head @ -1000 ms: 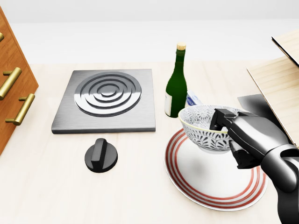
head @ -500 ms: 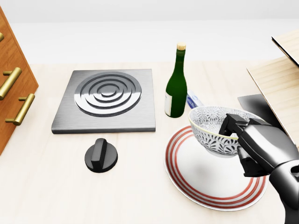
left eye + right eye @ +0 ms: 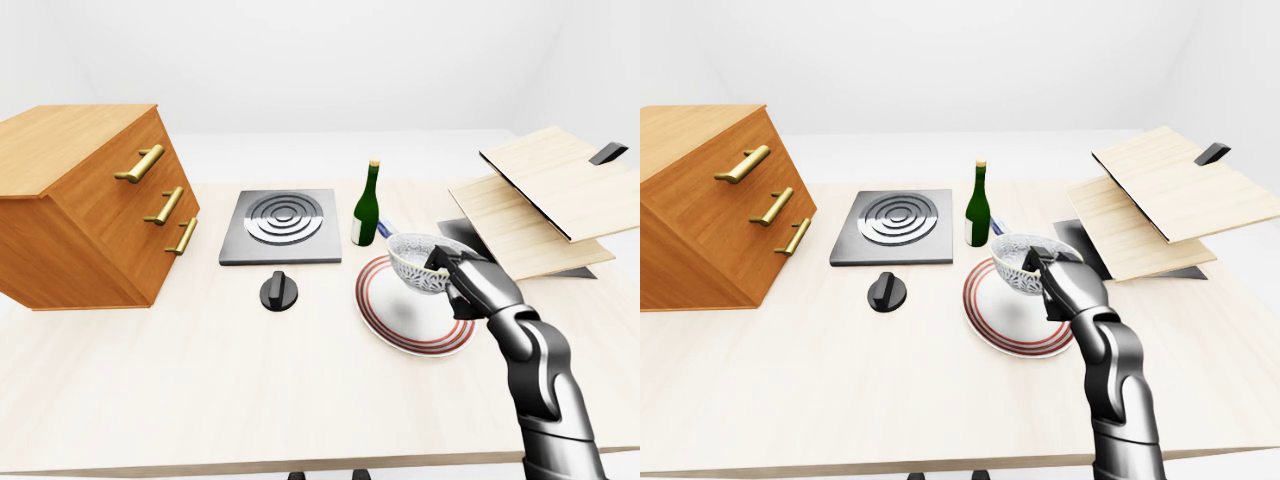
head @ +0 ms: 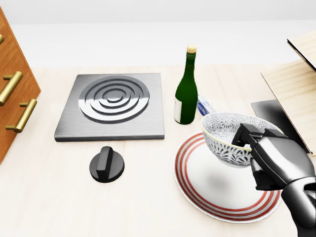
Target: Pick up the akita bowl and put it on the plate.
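Here is the right robot hand (image 4: 274, 160), dark glossy metal with blocky jointed fingers (image 4: 247, 134), closed on the right side of the bowl's rim and gripping it. The bowl (image 4: 228, 140) is round and deep, white with a fine blue-grey pattern inside and out, and tilted a little. It sits at the fingertips, over the upper part of the plate (image 4: 212, 197), with a soft shadow under it; whether its foot touches the plate I cannot tell. The plate lies just below and left of the robot hand in the head view, flat, white and smooth, ringed with red stripes near its edge. Up and left of the hand, just beside the bowl, stands a tall dark green glass bottle (image 4: 186, 94) with a pale label and a cork-coloured top, upright. A small blue-and-white item (image 4: 205, 105) peeks out between bottle and bowl, too hidden to name. Farther left are a square brushed-metal hotplate (image 4: 113, 106) with raised concentric rings, and below it a black round knob (image 4: 106, 165). The surface (image 4: 59, 197) is pale wood grain. Above the hand, in the left-eye view, light wooden boards (image 3: 555, 190) stack at a slant, and well to the left stands a brown drawer chest (image 3: 90, 215) with brass handles.
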Robot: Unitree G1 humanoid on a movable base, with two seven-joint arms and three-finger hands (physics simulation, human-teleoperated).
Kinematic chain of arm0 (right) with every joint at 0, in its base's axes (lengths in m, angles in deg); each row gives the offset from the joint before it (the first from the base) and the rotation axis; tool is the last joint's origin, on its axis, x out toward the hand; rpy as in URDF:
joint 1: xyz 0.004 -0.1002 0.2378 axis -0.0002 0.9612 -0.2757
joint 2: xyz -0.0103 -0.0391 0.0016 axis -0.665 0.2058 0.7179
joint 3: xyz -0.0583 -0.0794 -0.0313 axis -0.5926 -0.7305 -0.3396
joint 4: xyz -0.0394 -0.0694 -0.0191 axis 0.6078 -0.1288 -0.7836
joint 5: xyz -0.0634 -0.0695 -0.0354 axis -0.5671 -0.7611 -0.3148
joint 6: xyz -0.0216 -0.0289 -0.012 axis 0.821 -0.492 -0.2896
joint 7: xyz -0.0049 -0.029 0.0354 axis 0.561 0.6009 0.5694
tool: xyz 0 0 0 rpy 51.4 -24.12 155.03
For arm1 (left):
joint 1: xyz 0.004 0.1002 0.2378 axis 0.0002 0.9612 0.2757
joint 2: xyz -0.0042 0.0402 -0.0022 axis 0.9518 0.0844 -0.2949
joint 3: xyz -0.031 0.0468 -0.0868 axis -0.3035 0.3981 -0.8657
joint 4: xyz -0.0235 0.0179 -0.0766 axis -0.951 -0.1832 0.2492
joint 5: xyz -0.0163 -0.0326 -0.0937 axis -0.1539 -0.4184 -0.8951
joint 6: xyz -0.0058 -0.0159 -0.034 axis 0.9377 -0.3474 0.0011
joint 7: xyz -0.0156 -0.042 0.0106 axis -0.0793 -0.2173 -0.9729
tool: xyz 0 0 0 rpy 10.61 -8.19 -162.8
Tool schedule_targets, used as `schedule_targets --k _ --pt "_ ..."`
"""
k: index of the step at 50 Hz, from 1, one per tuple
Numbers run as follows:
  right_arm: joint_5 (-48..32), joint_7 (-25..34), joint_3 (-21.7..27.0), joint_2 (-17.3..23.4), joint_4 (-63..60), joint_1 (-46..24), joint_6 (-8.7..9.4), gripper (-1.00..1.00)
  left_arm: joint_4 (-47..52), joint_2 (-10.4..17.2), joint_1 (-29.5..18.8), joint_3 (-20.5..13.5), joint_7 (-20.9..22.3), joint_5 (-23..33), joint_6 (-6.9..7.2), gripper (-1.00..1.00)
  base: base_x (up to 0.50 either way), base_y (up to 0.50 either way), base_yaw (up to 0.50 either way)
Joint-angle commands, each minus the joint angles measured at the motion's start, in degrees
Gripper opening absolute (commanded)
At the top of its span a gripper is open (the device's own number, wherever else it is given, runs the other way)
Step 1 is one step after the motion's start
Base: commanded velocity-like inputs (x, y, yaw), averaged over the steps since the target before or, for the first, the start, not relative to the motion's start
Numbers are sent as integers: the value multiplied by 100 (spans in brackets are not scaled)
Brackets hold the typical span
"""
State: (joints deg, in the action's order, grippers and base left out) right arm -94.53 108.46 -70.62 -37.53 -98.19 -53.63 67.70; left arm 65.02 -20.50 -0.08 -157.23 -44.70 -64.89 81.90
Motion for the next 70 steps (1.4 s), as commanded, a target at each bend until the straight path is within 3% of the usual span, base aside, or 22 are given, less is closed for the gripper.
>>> schedule_targets --k 1,70 --pt "1 -216 17 -15 -9 5 0 -100 1 0 0 -1 -2 2 0 100 0 0 0" --pt "-291 -709 -160 -95 487 225 0 -100 4 0 -1 -3 -2 -4 0 100 0 0 0"
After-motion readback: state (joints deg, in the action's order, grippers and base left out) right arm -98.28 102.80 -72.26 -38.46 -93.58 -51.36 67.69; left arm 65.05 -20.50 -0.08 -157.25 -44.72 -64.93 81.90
